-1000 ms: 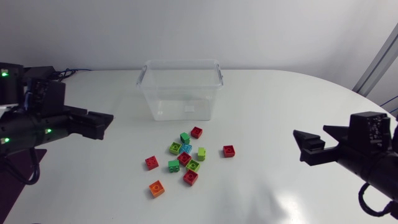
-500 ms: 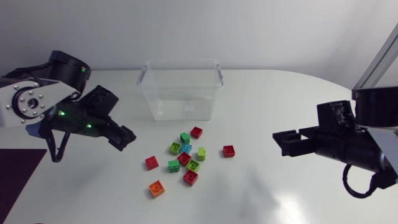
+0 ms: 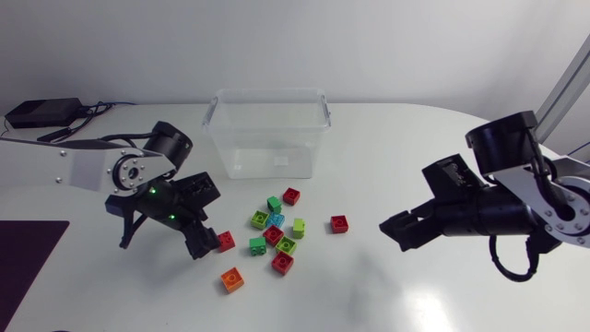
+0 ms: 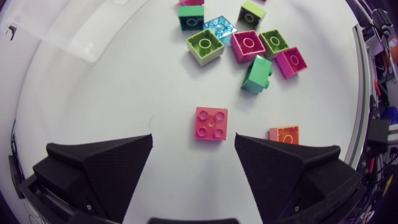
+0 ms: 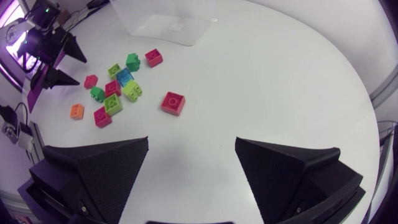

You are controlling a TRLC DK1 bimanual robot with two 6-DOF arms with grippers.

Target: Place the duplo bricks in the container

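From above, the duplo bricks (image 3: 274, 231) lie scattered just in front of the clear container (image 3: 267, 134), with the left gripper (image 3: 201, 247) at their edge. Its wrist view shows jaws spread and a red brick (image 4: 211, 123) just ahead. The right gripper (image 5: 191, 142) has its jaws spread, holding nothing, well short of the container.

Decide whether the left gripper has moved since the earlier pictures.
Yes. The left gripper has swung rightward, nearer the container, ending beside a red brick.

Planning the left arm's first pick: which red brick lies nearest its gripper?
The lone red brick just ahead of the left gripper, near the orange brick; other reds sit farther off.
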